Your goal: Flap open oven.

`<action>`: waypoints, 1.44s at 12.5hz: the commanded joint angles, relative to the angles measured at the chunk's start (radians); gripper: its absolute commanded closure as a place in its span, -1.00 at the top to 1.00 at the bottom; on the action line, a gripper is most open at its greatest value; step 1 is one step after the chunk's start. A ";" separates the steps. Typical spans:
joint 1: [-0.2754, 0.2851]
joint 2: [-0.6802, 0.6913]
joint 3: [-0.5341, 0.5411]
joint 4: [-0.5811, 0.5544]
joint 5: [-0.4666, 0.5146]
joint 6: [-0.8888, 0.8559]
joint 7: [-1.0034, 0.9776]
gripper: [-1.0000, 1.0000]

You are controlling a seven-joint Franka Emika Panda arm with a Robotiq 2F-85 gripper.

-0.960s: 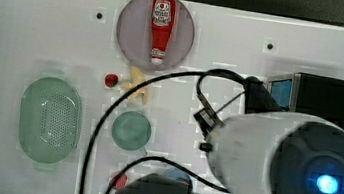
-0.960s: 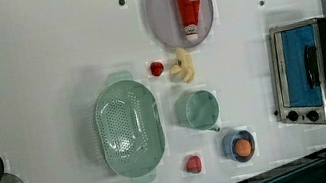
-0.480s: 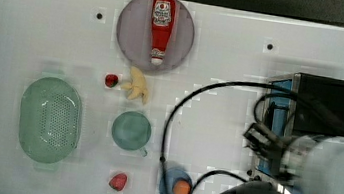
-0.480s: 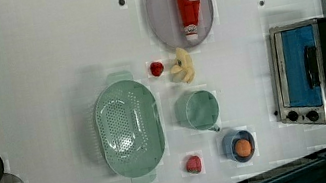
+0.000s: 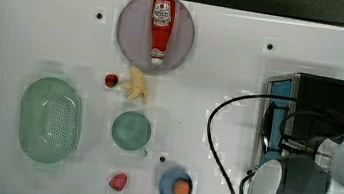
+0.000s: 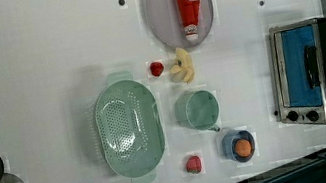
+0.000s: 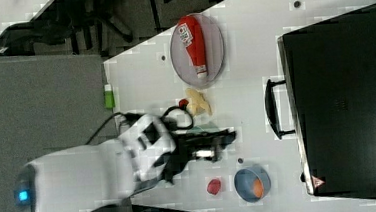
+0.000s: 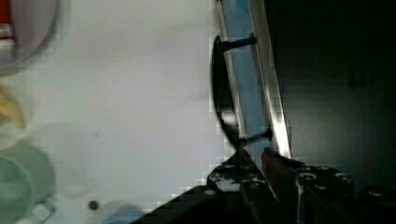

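One oven (image 6: 314, 72) stands at the left view's right edge of the white bench (image 6: 43, 56), its blue glass door shut and its bar handle (image 7: 272, 109) facing the other items. In the top view the arm reaches over the oven's front, and the wrist view puts the gripper (image 8: 261, 161) right at the handle's end; whether its fingers are apart or together cannot be told. Near the oven sit a blue bowl (image 6: 237, 145) and a green cup (image 6: 197, 110).
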 commanded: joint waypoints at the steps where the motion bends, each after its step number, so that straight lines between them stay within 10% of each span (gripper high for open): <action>1: 0.009 0.061 -0.021 -0.049 0.003 0.152 -0.171 -0.65; 14: 0.008 0.263 -0.022 -0.200 -0.015 0.494 -0.169 -0.65; 18: 0.038 0.271 0.016 -0.202 -0.195 0.489 0.006 -0.65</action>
